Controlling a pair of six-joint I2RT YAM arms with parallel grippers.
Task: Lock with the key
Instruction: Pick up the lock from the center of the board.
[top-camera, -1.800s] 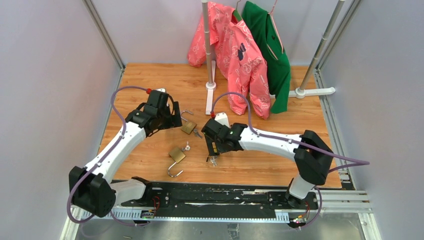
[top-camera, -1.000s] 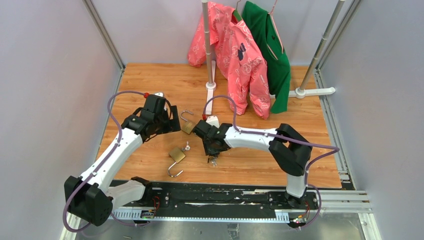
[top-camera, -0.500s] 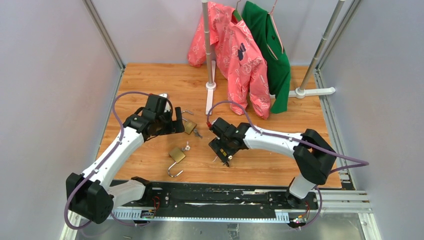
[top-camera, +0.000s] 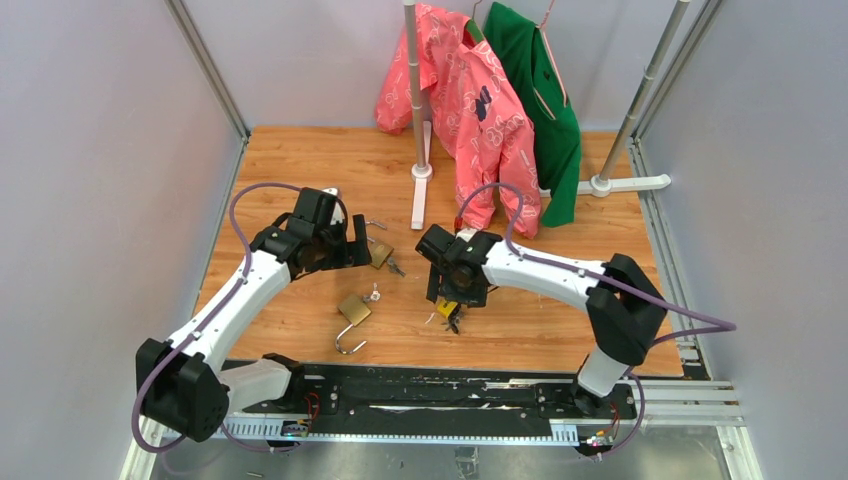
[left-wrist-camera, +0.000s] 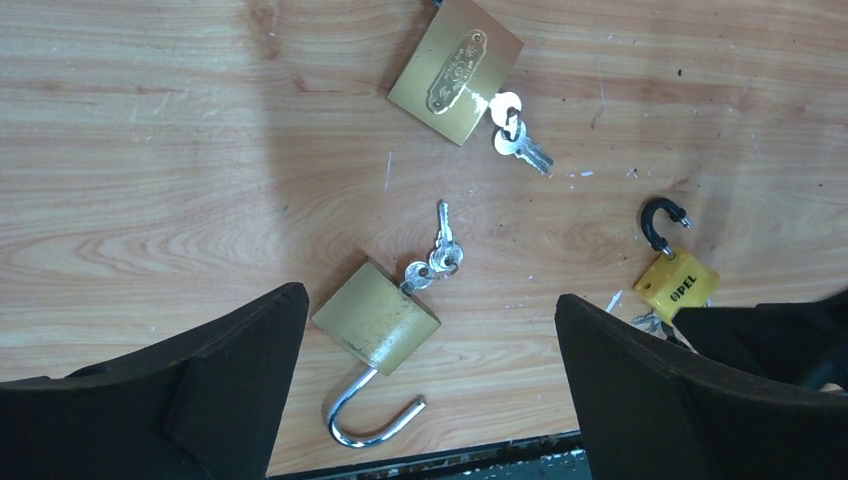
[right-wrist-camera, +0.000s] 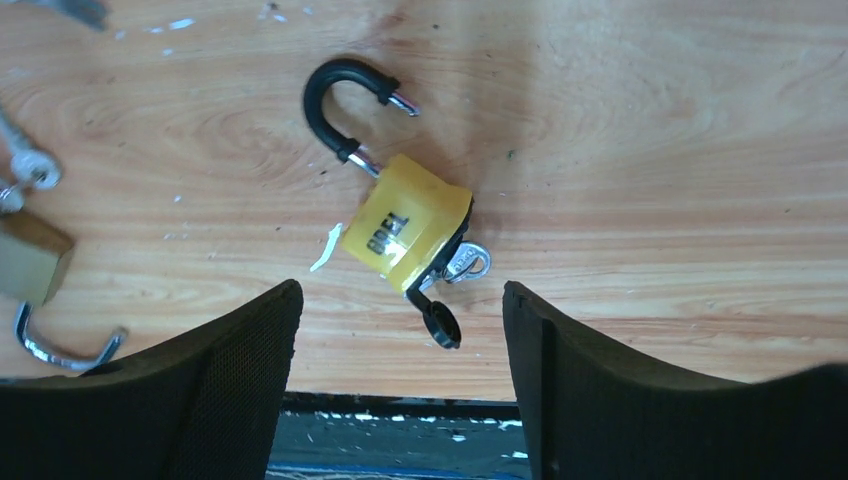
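Left hand (left-wrist-camera: 425, 390): released, fingers spread wide, hovering above the worktop (left-wrist-camera: 150, 150) over a brass padlock; it holds nothing.
Near brass padlock (left-wrist-camera: 377, 318): lies flat between the left fingers in the wrist view, shackle swung open, a key (left-wrist-camera: 440, 245) in its base with a second on the ring.
Far brass padlock (left-wrist-camera: 455, 70): flat on the wood beyond the first, key (left-wrist-camera: 520, 140) at its side; its shackle is out of the wrist view.
Yellow padlock (right-wrist-camera: 405, 232): right of both, just below the right hand, black shackle (right-wrist-camera: 345, 105) open, key seated in its base.
Right hand (right-wrist-camera: 400, 380): released, jaws apart on either side of the yellow padlock, touching nothing.
Step in hand: judged as lining up for a grasp; none of the three locks is closed yet.
Next move: probably lower and clench on a lock body, so the shackle can be pressed home and the key turned; a flat body calls for a low, square approach.
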